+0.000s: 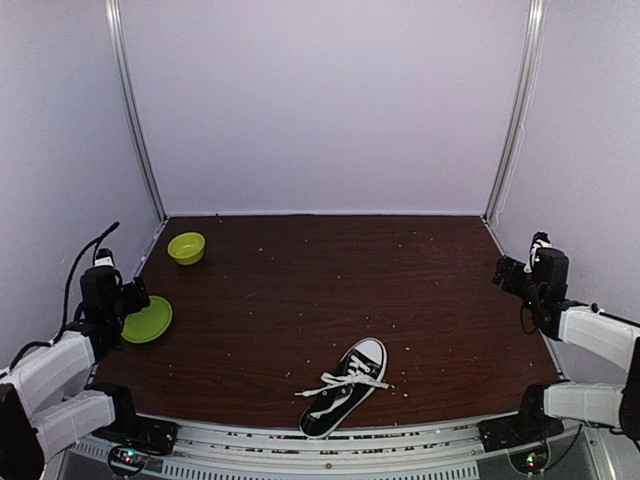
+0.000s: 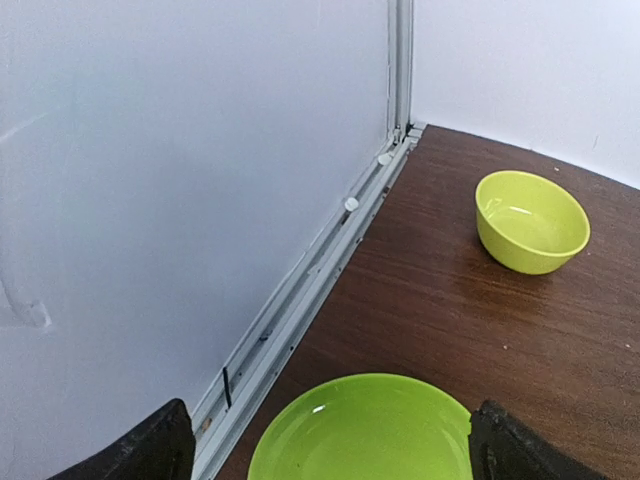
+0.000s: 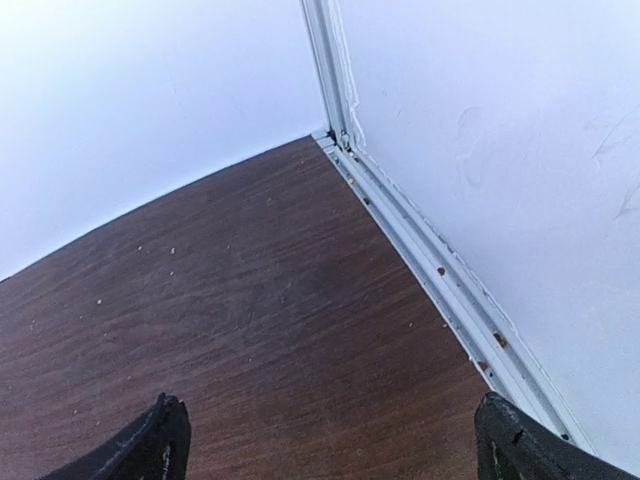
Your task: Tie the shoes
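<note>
Both claws stand wide apart and hold nothing: left gripper (image 2: pixel 328 408) over by the plate (image 2: pixel 365 430), right gripper (image 3: pixel 328 398) facing its far corner. Neither wrist view shows the shoe (image 1: pixel 345 388). In the top view it lies at the table's (image 1: pixel 300 290) near edge, just right of centre, heel at 7 o'clock, toe at 1 o'clock, laces (image 1: pixel 335 384) loose across it. It's at 4 o'clock from my left claw, 8 o'clock from my right. I judge the right slightly nearer.
</note>
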Available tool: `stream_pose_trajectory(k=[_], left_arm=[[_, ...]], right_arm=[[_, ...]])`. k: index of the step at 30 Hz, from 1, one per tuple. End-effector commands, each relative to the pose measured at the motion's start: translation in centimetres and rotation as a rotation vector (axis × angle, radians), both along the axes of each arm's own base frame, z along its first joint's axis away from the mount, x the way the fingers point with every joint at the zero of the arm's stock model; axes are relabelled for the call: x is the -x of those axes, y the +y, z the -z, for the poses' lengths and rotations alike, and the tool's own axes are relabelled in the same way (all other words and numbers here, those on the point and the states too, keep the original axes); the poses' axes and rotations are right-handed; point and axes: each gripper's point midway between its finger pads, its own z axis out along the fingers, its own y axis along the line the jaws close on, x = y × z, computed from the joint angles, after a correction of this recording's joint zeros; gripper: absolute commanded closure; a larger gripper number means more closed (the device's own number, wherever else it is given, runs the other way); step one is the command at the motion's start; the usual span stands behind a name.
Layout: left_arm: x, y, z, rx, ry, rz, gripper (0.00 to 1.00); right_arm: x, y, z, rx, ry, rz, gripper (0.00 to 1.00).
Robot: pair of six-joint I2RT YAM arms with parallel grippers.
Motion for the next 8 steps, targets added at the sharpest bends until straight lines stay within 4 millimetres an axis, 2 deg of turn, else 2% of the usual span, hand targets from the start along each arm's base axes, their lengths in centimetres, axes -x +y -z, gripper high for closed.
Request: stream_pose_trajectory(k=[1,8], left_arm=[[-2.6,1.1,-4.4,-0.121,-0.175,-0.037,0.02],[-5.2,0.6,-3.2,-0.117,-0.115,0.002,0.02]], right_arm=[[-1.1,-2.3,-3.3,0.081,-0.174,0.112,0.00],[-1.2,-2.9,-3.0,0.137,-0.196,0.132,0.00]])
